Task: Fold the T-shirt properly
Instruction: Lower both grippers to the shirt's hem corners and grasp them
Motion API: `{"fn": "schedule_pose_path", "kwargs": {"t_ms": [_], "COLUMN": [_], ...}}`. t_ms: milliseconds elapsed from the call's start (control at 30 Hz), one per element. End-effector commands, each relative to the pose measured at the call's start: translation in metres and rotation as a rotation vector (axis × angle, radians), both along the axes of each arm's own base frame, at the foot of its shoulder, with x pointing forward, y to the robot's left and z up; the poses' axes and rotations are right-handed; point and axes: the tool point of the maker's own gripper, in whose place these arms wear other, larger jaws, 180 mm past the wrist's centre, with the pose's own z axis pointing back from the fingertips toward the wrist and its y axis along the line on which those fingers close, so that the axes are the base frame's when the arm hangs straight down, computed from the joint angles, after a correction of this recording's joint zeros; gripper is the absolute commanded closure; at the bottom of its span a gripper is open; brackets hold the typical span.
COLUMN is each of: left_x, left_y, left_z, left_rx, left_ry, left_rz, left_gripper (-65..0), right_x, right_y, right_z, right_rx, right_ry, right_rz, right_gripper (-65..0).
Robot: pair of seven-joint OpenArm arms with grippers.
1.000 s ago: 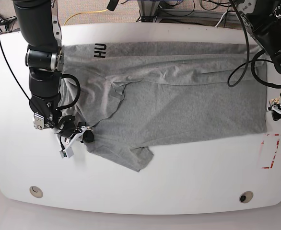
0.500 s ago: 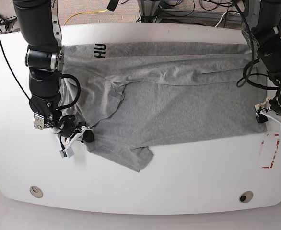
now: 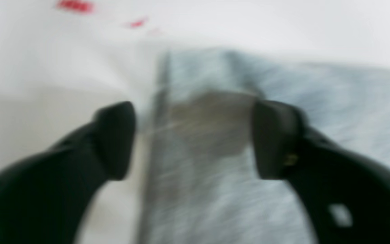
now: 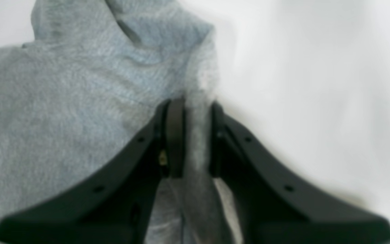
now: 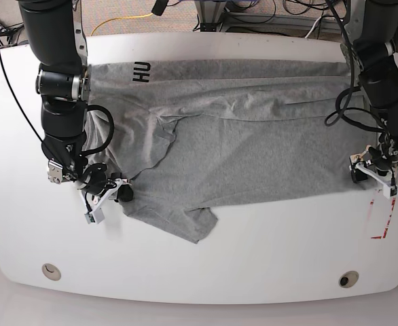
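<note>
T-shirt (image 5: 240,136) on table (image 5: 267,258) | right claw (image 5: 111,193) at one end | left claw (image 5: 373,175) at opposite corner

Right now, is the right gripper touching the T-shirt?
Touching. The right wrist view shows the right gripper with its jaws part open around a fold of the grey T-shirt, cloth filling the narrow gap between them.

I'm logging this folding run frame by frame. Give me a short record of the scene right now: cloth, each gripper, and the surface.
cloth: grey T-shirt spread on the table, partly folded, black lettering near its far edge
right gripper: part open around the T-shirt's edge
left gripper: jaws apart, straddling the T-shirt's edge, nothing gripped
surface: white table, red markings near the left gripper
view quality: left wrist view blurred
</note>
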Motion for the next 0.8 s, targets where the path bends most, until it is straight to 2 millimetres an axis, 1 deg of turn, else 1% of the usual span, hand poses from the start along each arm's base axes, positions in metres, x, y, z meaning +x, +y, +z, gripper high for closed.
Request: {"fn": "schedule_pose_path", "kwargs": {"t_ms": [0, 100, 167, 233, 267, 333, 367, 500, 600, 667, 700, 767], "left_x": [0.009, 0.012, 0.021, 0.025, 0.026, 0.027, 0.027, 0.029, 0.035, 0.028, 0.026, 0.025], "left_y": [0.003, -0.003, -0.016, -0.022, -0.024, -0.028, -0.029, -0.030, -0.029, -0.028, -0.028, -0.029], "left_z": [0.013, 0.013, 0.015, 0.016, 0.015, 0.015, 0.015, 0.018, 0.035, 0.035, 0.038, 0.047], "left_rx": [0.000, 0.001, 0.011, 0.035, 0.049, 0.061, 0.064, 0.065, 0.091, 0.113, 0.126, 0.152], "left_ry": [-0.025, -0.034, -0.051, -0.048, -0.042, -0.035, -0.035, -0.044, -0.086, -0.073, -0.071, -0.079], "left_rz": [-0.005, -0.018, -0.052, -0.090, -0.108, -0.129, -0.133, -0.136, -0.143, -0.151, -0.156, -0.175], "left_gripper": [-31.0, -21.4, -14.9, -6.5, -1.1, 0.0, 0.0, 0.0, 0.0, 0.0, 0.0, 0.0], "right_x": [0.017, 0.019, 0.020, 0.020, 0.020, 0.021, 0.023, 0.027, 0.032, 0.035, 0.032, 0.030], "right_y": [-0.006, -0.006, -0.006, -0.006, -0.006, -0.006, -0.006, -0.006, -0.010, -0.010, -0.011, -0.015], "right_z": [0.023, 0.025, 0.027, 0.027, 0.027, 0.028, 0.030, 0.036, 0.048, 0.059, 0.058, 0.066], "right_rx": [0.001, 0.001, 0.000, -0.001, -0.002, -0.003, -0.005, -0.001, -0.019, -0.047, -0.064, -0.102], "right_ry": [-0.062, -0.066, -0.069, -0.069, -0.069, -0.070, -0.075, -0.088, -0.119, -0.140, -0.131, -0.147], "right_rz": [-0.006, -0.006, -0.005, -0.004, -0.004, -0.003, -0.002, -0.003, 0.001, 0.023, 0.034, 0.052], "right_gripper": [-10.8, -10.8, -10.3, -9.2, -6.7, -0.6, 0.0, 0.0, 0.0, 0.0, 0.0, 0.0]}}
